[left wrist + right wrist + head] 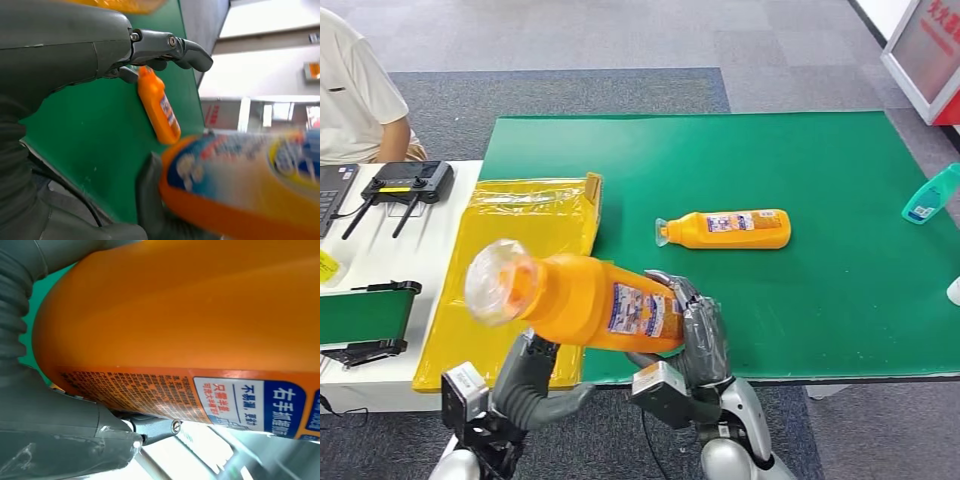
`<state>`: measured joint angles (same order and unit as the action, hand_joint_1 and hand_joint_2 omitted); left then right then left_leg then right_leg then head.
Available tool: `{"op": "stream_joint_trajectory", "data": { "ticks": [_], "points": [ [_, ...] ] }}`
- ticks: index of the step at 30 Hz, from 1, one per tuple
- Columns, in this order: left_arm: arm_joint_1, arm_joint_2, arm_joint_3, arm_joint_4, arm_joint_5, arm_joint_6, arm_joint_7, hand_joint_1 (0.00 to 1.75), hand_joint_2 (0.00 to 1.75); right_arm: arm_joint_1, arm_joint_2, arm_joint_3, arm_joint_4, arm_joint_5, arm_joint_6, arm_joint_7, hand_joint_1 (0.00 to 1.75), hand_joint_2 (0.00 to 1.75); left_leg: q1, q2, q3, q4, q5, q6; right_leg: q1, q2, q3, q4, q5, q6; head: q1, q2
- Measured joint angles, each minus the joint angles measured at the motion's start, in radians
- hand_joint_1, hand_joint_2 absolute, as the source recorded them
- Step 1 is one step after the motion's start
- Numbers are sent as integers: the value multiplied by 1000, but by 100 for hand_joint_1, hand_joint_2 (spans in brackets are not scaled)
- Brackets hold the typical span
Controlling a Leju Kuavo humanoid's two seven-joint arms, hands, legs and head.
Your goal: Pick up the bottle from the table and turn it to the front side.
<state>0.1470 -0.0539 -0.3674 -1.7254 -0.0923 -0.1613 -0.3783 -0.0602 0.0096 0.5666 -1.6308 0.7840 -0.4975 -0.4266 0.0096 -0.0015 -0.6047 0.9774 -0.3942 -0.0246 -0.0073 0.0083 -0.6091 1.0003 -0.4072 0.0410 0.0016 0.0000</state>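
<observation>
- Orange plastic bottle w/ clear cap is off the green mat-covered table, held lying sideways above the table's near edge, cap toward robot's left, blue-and-white label showing.
- Right hand is wrapped round the bottle's base end, fingers clamped on it; right wrist view has the body pressed against the palm.
- Left hand sits under the neck end; whether it grips or just props, can't tell. In left wrist view its fingers look stretched out, bottle blurred beside them.
- Handling, my guess: rigid-ish plastic, smooth, prob. slippery; if full, weight sits in the body. Best hold is round the wide body near the label, not the cap. Rolling it about its long axis needs one hand to loosen while the other carries.
- Around: second orange bottle lying mid-table, well apart; teal bottle at far right edge; yellow plastic bag at left edge.
- Seated person, black router on white side desk. Nothing blocks the turn.
</observation>
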Motion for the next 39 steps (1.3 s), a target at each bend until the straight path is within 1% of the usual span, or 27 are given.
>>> {"op": "stream_joint_trajectory", "data": {
  "ticks": [2, 5, 10, 17, 22, 29, 39],
  "points": [
    [-13, 3, -52, -2, -27, 6, 0, 0, 175, -2, 8, 28, 25, 47, -44, 1, 175, 175, 0, 0, 0, 0, 0, 0, 0, 0, 0, 0, 0, 0, 0, 0],
    [-29, 11, -113, -4, -72, 39, 0, 0, 175, -7, 15, 66, 63, 73, -85, 10, 175, 175, 0, 0, 0, 0, 0, 0, 0, 0, 0, 0, 0, 0, 0, 0],
    [-52, 31, -165, -18, -176, 124, 8, 0, 175, -14, 18, 108, 106, 84, -120, 19, 175, 175, 0, 0, 0, 0, 0, 0, 0, 0, 0, 0, 0, 0, 0, 0],
    [-54, 56, -191, -35, -282, 212, 13, 0, 175, -13, 27, 126, 138, 73, -127, 23, 175, 175, 0, 0, 0, 0, 0, 0, 0, 0, 0, 0, 0, 0, 0, 0],
    [-56, 63, -199, -42, -326, 256, 21, 0, 175, -10, 32, 134, 167, 63, -124, 24, 175, 175, 0, 0, 0, 0, 0, 0, 0, 0, 0, 0, 0, 0, 0, 0],
    [-66, 67, -207, -46, -343, 275, 23, 0, 175, -6, 35, 136, 217, 40, -120, 28, 175, 175, 0, 0, 0, 0, 0, 0, 0, 0, 0, 0, 0, 0, 0, 0],
    [-67, 76, -209, -46, -347, 281, 27, 0, 175, -8, 44, 137, 265, 10, -121, 2, 175, 175, 0, 0, 0, 0, 0, 0, 0, 0, -1, 0, 0, 0, 0, 0]
  ]
}}
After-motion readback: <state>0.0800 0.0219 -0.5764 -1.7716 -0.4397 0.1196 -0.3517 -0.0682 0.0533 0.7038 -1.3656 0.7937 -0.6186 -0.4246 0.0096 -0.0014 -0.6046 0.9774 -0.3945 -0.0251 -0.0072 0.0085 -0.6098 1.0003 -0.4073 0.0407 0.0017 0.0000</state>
